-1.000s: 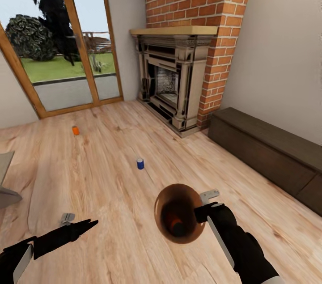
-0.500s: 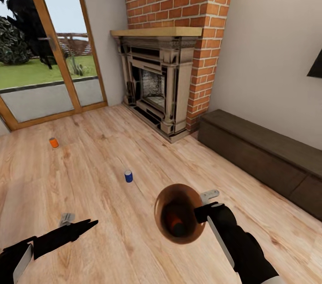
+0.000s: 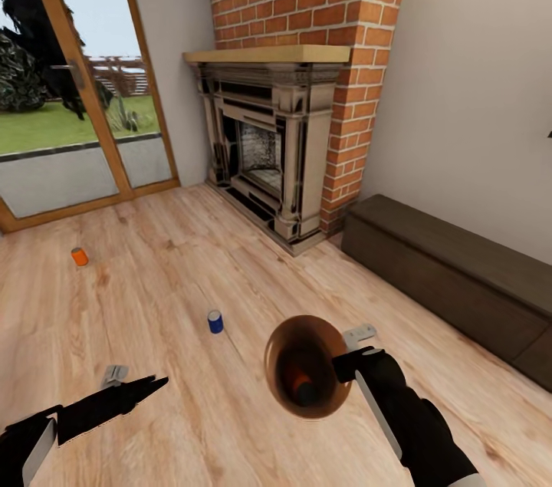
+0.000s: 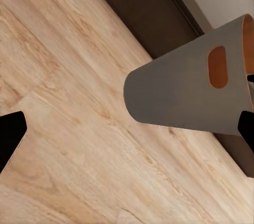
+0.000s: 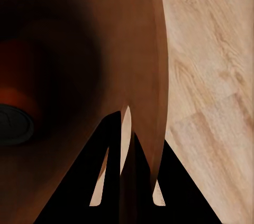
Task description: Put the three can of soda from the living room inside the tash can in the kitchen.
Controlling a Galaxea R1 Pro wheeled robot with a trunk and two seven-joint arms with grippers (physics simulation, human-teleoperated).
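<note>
Your right pincer (image 3: 346,364) was clamped on the bucket (image 3: 305,366) rim, left pincer (image 3: 138,387) spread empty; tilting risked spilling the can inside (image 3: 297,380).

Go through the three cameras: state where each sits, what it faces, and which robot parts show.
Head: high on the robot, facing the fireplace; both arms, left pincer.
Left wrist: on the left arm, facing the bucket from outside; fingertips.
Right wrist: on the right arm, right pincer clamping the rim, looking inside.
All share the bucket.
</note>
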